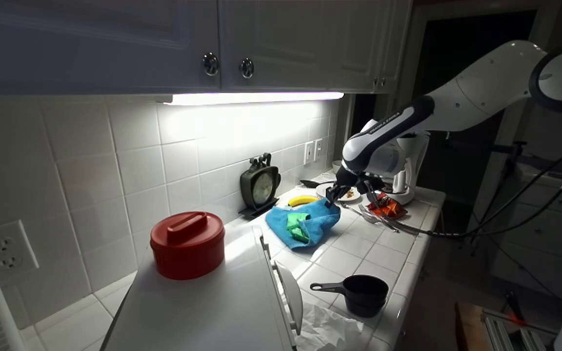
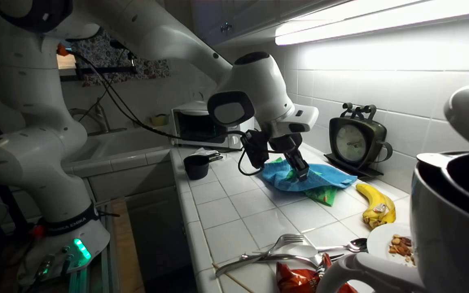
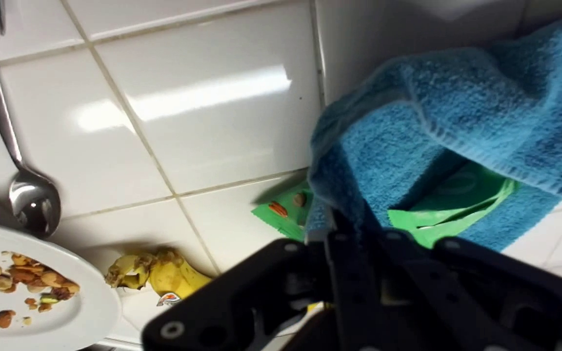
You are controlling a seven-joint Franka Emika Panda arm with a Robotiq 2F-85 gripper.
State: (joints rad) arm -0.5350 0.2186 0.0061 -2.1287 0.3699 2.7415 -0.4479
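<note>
In an exterior view, the hand [image 1: 330, 200] pinches an edge of the blue towel [image 1: 321, 222] on the worktop [image 1: 350, 247], green packaging [image 1: 297, 225] showing among its folds. In an exterior view, a banana [image 2: 372, 197] lies near the towel. In the wrist view, cloth bunches at the hand's tips; a plate [image 3: 99, 301] holds nuts [image 3: 52, 279].
</note>
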